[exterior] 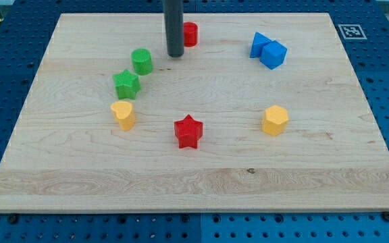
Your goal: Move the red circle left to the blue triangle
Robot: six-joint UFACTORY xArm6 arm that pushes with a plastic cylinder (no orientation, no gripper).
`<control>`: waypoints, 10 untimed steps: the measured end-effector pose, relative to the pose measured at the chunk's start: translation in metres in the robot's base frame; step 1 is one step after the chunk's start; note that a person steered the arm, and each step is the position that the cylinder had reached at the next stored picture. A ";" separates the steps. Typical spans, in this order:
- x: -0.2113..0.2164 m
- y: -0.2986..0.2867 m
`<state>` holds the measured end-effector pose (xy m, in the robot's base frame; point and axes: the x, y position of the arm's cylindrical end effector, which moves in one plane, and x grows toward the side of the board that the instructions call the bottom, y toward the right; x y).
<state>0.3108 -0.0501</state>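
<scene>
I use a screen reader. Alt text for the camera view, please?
My tip sits just left of the red circle near the board's top; blue triangle and blue cube lie far right.

Pale wooden board fills my view, lying on blue perforated table. Fiducial marker at board's top right corner. Lighting even.

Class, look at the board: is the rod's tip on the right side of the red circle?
No: my tip sits at the view's left of the red circle.
</scene>
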 end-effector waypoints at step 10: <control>-0.046 0.053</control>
<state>0.2645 0.0032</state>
